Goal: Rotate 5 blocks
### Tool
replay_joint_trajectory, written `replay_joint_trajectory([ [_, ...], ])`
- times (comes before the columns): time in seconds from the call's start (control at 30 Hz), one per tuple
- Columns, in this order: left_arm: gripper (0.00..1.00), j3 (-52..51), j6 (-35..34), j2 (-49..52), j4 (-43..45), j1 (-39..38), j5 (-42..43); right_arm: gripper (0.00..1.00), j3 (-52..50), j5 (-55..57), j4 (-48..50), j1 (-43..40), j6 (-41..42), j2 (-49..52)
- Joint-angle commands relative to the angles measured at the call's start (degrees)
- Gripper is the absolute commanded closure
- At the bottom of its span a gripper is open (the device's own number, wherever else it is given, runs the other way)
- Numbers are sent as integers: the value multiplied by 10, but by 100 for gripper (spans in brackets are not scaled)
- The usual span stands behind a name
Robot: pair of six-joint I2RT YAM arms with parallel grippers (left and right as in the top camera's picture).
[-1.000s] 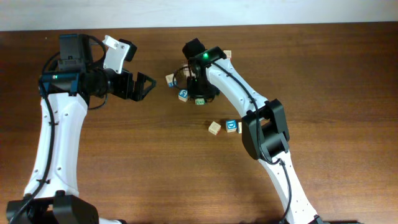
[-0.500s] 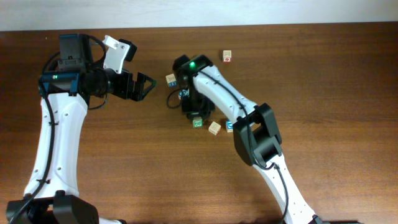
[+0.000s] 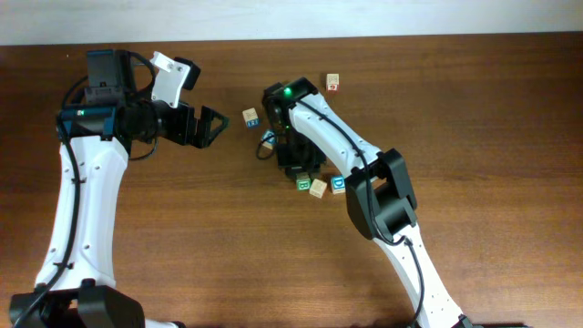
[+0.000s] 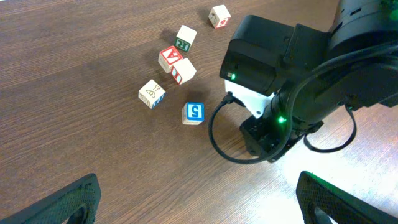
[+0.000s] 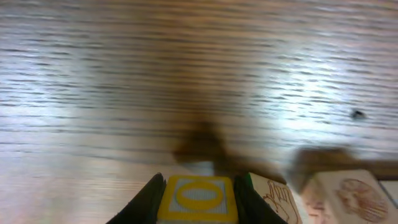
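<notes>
My right gripper (image 3: 301, 176) is shut on a block (image 3: 303, 185) that shows a green print from above and a yellow O (image 5: 198, 198) to the right wrist camera. It sits close beside a tan block (image 3: 317, 188) with a hand drawing (image 5: 278, 198), and a blue-faced block (image 3: 338, 185) lies just past that. Another blue-faced block (image 3: 250, 117) lies further left, seen as a blue 5 (image 4: 193, 112). A red-printed block (image 3: 332, 83) sits at the back. My left gripper (image 3: 219, 126) hovers open and empty left of the blocks, its fingertips (image 4: 73, 200) wide apart.
The right arm's black wrist housing (image 4: 261, 62) and a looping cable (image 4: 217, 140) fill the right half of the left wrist view. Several more blocks (image 4: 169, 58) show there on the brown wooden table (image 3: 474, 109), whose pale back edge runs along the top of the overhead view.
The right gripper carried the green-printed block from beside the left blue block toward the front right, down next to the tan and blue blocks. The left arm stayed still.
</notes>
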Motion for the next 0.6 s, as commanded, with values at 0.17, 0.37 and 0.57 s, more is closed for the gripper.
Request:
replay_joint_trajectory([
  [0.17,1,11,5,3,1,3,10,55,-5,22,-13,-1,4,-3],
  [0.37,1,11,5,3,1,3,10,44,-5,22,-19,-1,-3,-3],
  [0.57,1,11,5,3,1,3,10,44,23,22,-2,-13,-13,-3],
])
